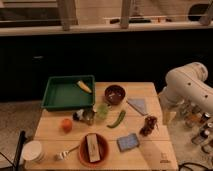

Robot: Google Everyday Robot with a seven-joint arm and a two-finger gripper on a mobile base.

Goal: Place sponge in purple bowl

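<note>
The purple bowl (114, 93) stands at the back middle of the wooden table (150, 152), just right of the green tray. A blue-grey sponge (128, 142) lies flat near the front of the table, right of the orange bowl. My white arm (187, 87) is folded at the table's right edge, level with the purple bowl. My gripper does not show; only the arm's thick links are in view. Nothing is held over the table.
A green tray (62, 96) holds a banana (84, 86). A green cup (102, 111), metal can (87, 117), orange (66, 124), green pepper (117, 119), grey cloth (137, 105) and bunch of dark grapes (148, 125) lie between sponge and bowl. An orange bowl (82, 156) holds a bar.
</note>
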